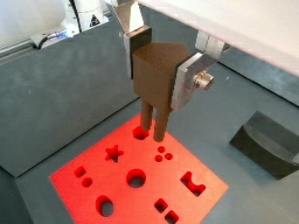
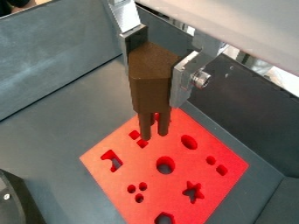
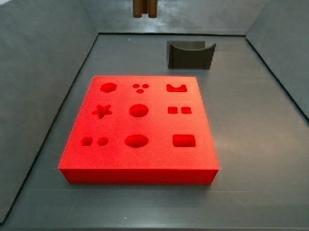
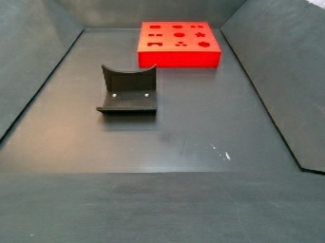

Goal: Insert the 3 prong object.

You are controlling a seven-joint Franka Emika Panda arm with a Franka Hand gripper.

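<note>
My gripper (image 1: 159,72) is shut on the 3 prong object (image 1: 152,109), a dark brown piece with a blocky head and thin rods hanging down. It also shows in a wrist view (image 2: 149,109), clamped between the silver fingers (image 2: 187,74). It hangs well above the red block (image 1: 128,197), which has several shaped holes, among them a three-dot hole (image 1: 163,155). In a side view only the rod tips (image 3: 144,7) show at the top edge, above the red block (image 3: 139,162). The gripper is out of the side view that shows the block far off (image 4: 178,57).
A dark grey curved block (image 3: 190,54) stands on the floor behind the red block, and shows in a side view (image 4: 127,90) and in a wrist view (image 1: 268,144). Grey walls enclose the floor on all sides.
</note>
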